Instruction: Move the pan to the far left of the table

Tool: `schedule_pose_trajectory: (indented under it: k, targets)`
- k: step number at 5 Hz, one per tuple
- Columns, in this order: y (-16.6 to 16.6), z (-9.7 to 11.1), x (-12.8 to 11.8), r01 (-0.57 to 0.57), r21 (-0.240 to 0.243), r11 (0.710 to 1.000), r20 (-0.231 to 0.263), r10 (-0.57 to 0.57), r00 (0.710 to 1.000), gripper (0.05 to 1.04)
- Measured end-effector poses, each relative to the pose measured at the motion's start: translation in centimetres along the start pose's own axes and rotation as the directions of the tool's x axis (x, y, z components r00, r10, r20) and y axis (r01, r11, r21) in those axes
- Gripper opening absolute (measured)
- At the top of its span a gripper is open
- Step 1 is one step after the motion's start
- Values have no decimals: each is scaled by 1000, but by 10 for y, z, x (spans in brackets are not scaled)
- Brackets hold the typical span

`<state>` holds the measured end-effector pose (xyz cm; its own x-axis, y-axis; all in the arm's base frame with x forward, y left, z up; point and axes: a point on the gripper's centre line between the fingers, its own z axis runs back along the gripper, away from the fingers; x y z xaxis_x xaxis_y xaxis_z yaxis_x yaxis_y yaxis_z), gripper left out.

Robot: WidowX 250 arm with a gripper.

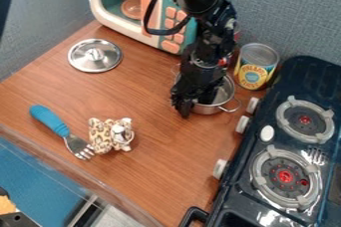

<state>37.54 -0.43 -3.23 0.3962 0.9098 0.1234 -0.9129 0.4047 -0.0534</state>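
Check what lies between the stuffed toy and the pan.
Camera view: bare tabletop from the stuffed toy on, then the end effector at the pan.

Black end effector [193, 102] at metal pan [225, 97], silver lid [95, 55] upper left, leopard-print toy [111, 135]

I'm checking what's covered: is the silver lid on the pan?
No, the lid lies flat on the wooden table, well apart from the pan.
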Motion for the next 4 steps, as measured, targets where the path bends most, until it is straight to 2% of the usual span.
schedule_pose_trajectory:
  k: [1, 2, 3, 4]
  targets:
    - [4, -2, 8, -26, -10, 1000, 30, 27, 999, 359]
    - [5, -2, 11, -27, -21, 999, 53, 28, 998, 159]
    - [8, 0, 11, -34, -42, 999, 41, 36, 999, 79]
    - [24, 12, 22, -70, -100, 993, 20, 72, 997, 67]
